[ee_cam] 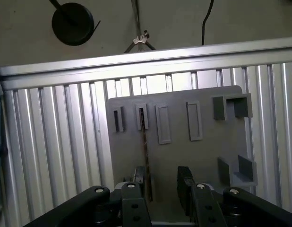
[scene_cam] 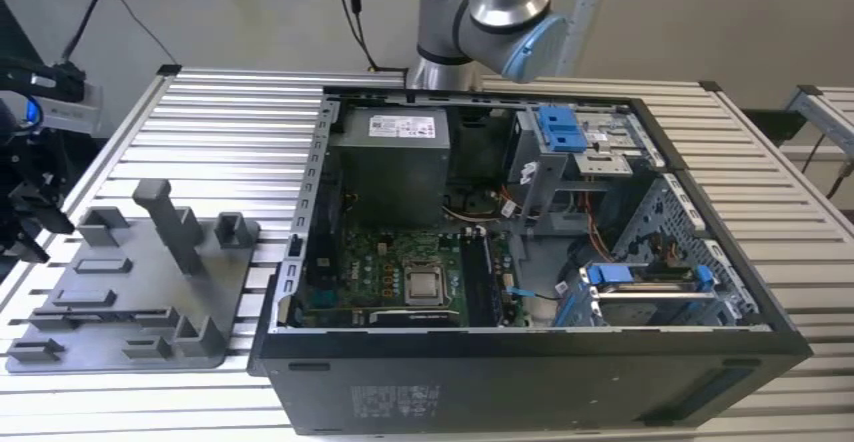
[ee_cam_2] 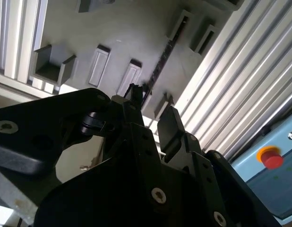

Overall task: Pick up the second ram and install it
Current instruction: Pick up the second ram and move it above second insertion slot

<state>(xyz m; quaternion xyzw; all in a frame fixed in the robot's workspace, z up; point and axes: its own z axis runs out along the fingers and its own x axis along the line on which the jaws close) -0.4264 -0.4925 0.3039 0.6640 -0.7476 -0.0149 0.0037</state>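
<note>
While the black end effector (ee_cam: pixel 161 187) is hung over the flat grey plastic tray (ee_cam: pixel 207 156), its two fingers (ee_cam: pixel 184 185) are held partly open and nothing is gripped. The second ram (ee_cam: pixel 144 146), a thin long dark memory board, is seen edge-on, stood up in a slot of the tray. In the second wrist view the second ram (ee_cam_2: pixel 161 59) is seen running toward the end effector (ee_cam_2: pixel 152 108). Its near end is found just beside one finger, and whether it is touched cannot be told. In the exterior view the tray (scene_cam: pixel 140 280) is laid on the ribbed silver metal desk (scene_cam: pixel 227 132). It is placed at nine o'clock from the open black computer case (scene_cam: pixel 534 392), on the exterior view's left.
</note>
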